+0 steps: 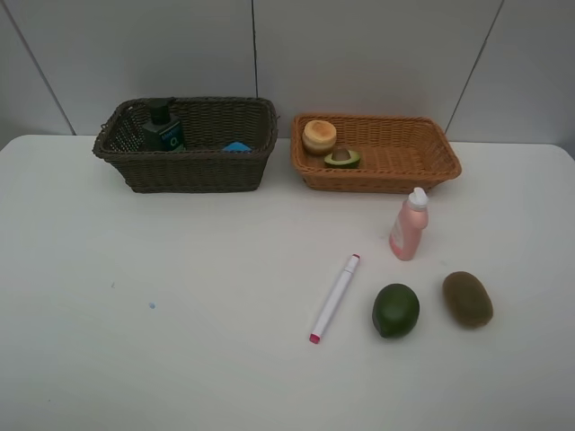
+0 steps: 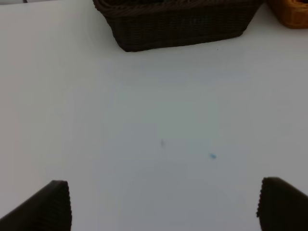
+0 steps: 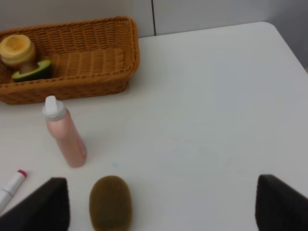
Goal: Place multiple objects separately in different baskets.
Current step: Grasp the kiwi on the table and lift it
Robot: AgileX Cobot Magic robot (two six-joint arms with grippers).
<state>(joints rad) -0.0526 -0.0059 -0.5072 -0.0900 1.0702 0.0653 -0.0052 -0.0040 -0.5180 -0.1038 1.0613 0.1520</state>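
Note:
The dark brown basket [image 1: 193, 171] holds the green pump bottle [image 1: 163, 127] and the blue eraser [image 1: 236, 146]. In the tan basket [image 1: 377, 177] lie the orange fruit [image 1: 319, 136] and the avocado half [image 1: 341, 157]. On the table in front of it stand the pink bottle [image 1: 409, 224], upright, the marker [image 1: 335, 297], the lime [image 1: 396, 310] and the kiwi [image 1: 467, 299]. My left gripper [image 2: 163, 207] is open over bare table, short of the dark basket [image 2: 178, 26]. My right gripper [image 3: 161, 204] is open, with the kiwi [image 3: 110, 202] just inside one finger and the pink bottle [image 3: 67, 137] beyond.
A white table [image 1: 180, 305] carries everything, with a pale panelled wall behind the baskets. Two small specks mark the left part of the table [image 2: 211, 156]. Neither arm shows in the exterior high view.

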